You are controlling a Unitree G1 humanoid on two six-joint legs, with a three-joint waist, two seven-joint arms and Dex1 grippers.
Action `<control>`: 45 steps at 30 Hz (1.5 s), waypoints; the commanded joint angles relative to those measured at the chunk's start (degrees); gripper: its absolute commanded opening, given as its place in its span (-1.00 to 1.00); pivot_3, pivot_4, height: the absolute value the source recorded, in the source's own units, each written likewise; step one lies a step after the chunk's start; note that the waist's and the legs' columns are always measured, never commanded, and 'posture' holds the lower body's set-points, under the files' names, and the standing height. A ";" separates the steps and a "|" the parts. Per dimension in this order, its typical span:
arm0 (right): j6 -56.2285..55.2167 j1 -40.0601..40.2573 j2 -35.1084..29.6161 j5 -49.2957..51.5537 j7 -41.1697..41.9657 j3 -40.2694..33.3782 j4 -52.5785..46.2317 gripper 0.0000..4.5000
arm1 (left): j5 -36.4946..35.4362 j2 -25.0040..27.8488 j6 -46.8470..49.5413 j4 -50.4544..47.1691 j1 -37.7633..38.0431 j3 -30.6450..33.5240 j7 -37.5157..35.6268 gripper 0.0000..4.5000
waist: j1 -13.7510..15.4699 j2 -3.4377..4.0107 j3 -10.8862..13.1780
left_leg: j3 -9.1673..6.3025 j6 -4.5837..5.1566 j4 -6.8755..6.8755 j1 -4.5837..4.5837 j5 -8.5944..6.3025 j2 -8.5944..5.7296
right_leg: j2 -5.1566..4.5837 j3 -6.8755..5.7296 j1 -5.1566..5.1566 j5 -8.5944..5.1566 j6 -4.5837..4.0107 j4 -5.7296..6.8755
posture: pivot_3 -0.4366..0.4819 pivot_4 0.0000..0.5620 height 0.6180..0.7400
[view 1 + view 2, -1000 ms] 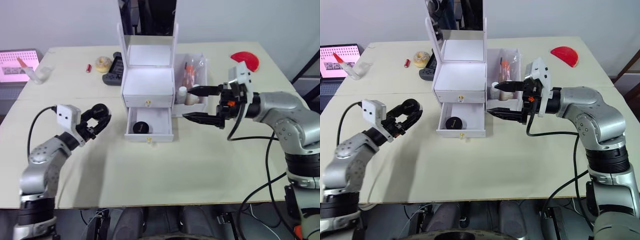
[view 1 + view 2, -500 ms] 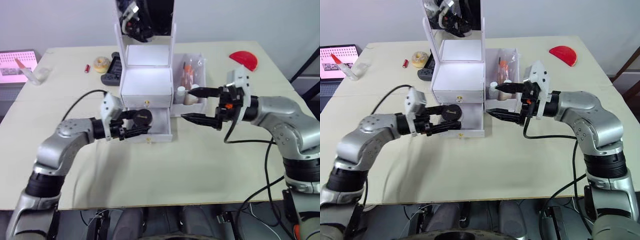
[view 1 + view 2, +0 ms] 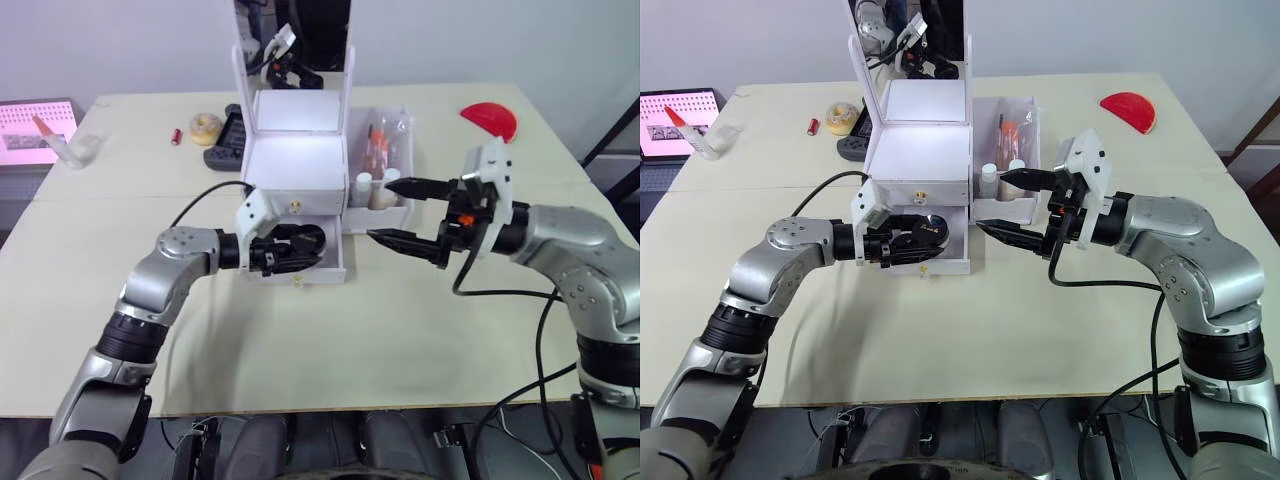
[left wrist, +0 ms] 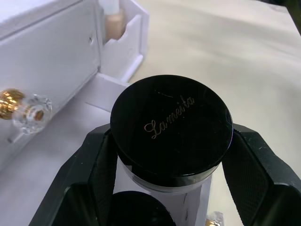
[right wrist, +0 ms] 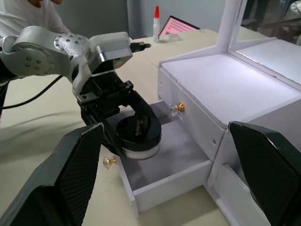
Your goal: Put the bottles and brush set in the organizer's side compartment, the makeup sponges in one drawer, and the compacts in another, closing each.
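Now a black compact is held over the open lower drawer at centre frame, pinched in the left gripper, lid up, flat, no long axis. Bottles are already stood in the side compartment. The right gripper is spread wide, centre-right. Drawer closing is judged outstanding.

Compact: black lid, gold script. Organizer: white, gold drawer knobs. Tabletop: beige. Fingers: black.
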 commanded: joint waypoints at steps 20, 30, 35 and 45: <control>-1.05 0.21 -0.58 0.56 -1.45 -2.48 -1.78 1.00 | -0.92 -0.77 2.63 0.30 -3.91 3.32 -3.17 0.97 | -0.01 0.00 0.00 | -0.01 0.00 0.03 0.00 0.00 0.00 | 0.01 -0.01 0.00 0.00 0.00 0.04 | -0.05 -0.47 1.00; -1.44 0.52 -0.83 0.26 -1.04 -2.29 -1.20 1.00 | -11.24 15.98 10.06 -10.03 5.91 10.28 -16.82 0.38 | -0.15 0.01 0.01 | 0.03 0.00 -0.06 0.01 0.00 0.05 | 0.03 0.06 -0.07 -0.01 -0.02 0.06 | -0.05 -0.47 1.00; -1.56 0.24 -1.18 0.05 -0.48 -2.23 -0.76 1.00 | -7.54 18.20 6.21 -10.85 10.80 7.78 -17.52 -0.87 | 0.18 0.00 0.01 | -0.03 0.00 0.03 0.01 0.00 0.04 | 0.01 0.02 0.04 -0.01 -0.02 0.02 | -0.05 -0.47 1.00; -0.80 0.25 -1.91 0.52 -0.40 -2.33 -1.42 1.00 | 4.86 7.46 -3.34 -1.62 6.64 3.79 -2.68 -0.98 | 0.24 0.00 0.01 | -0.03 0.00 0.03 0.01 0.00 0.03 | 0.02 0.01 0.03 -0.01 -0.01 0.04 | -0.05 -0.47 1.00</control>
